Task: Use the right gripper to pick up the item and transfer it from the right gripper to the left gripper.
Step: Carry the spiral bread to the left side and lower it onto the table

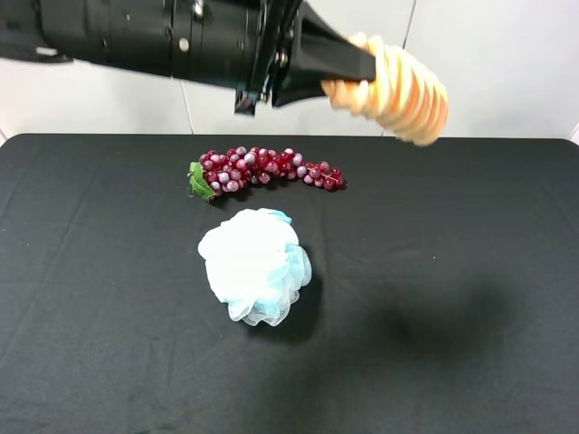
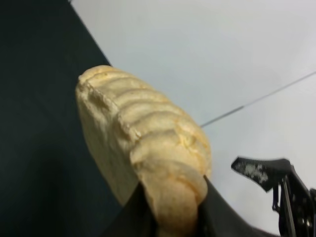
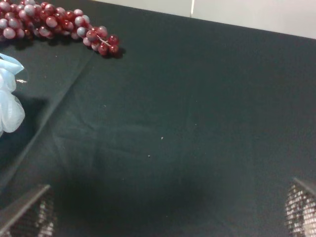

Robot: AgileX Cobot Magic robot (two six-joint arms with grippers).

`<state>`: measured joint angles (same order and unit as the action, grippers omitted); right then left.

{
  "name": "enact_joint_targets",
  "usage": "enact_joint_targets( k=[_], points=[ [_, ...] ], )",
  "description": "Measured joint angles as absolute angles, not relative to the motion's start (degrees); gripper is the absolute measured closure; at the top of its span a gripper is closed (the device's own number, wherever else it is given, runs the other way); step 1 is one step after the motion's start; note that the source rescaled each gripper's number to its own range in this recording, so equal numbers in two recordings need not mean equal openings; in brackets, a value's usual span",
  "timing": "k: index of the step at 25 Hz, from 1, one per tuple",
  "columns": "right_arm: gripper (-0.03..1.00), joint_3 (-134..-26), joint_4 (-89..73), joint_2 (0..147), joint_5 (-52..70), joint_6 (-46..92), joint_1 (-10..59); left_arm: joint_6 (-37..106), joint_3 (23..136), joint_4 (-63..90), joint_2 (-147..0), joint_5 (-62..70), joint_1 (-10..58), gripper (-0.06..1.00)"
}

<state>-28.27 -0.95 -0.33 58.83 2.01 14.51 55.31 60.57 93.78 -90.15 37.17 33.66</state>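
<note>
Evidently the loaf [image 1: 403, 86] is hanging in the air well above the table [image 1: 479, 362], at about one o'clock from the pouf [image 1: 255, 264] in the high view. The left gripper [image 1: 357, 65] is pinching it by one end, jaws closed on the ridged crust. The rest of the loaf is therefore jutting out free past the fingertips, a hold that is looking like the receiving side of a hand-over. The right gripper [image 3: 165, 210] is standing wide, with nothing between its jaws and only table showing beneath them. The loaf is thus depending on the left grip alone, and the transfer is looking done. The grapes [image 1: 267, 169] are lying at twelve o'clock from the pouf, near it but apart, both sitting well below the raised loaf.
</note>
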Motion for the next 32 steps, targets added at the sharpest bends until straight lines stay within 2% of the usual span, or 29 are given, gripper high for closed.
enact_joint_targets(
  k=[6, 12, 25, 32],
  points=[
    [-0.03, -28.3, -0.9, -0.3, 58.8, 2.0, 14.5, 46.8, 64.8, 81.4, -90.2, 34.5, 30.6, 0.94],
    [-0.03, -28.3, -0.9, -0.3, 58.8, 2.0, 14.5, 35.1, 68.2, 60.3, -90.2, 32.2, 28.1, 0.94],
    [-0.03, -28.3, -0.9, -0.3, 58.8, 2.0, 14.5, 11.4, 68.3, 18.1, -90.2, 26.1, 27.6, 0.94],
    [-0.03, -28.3, -0.9, -0.3, 58.8, 2.0, 14.5, 1.3, 65.5, 4.4, -86.4, 26.2, 22.5, 0.94]
  ],
)
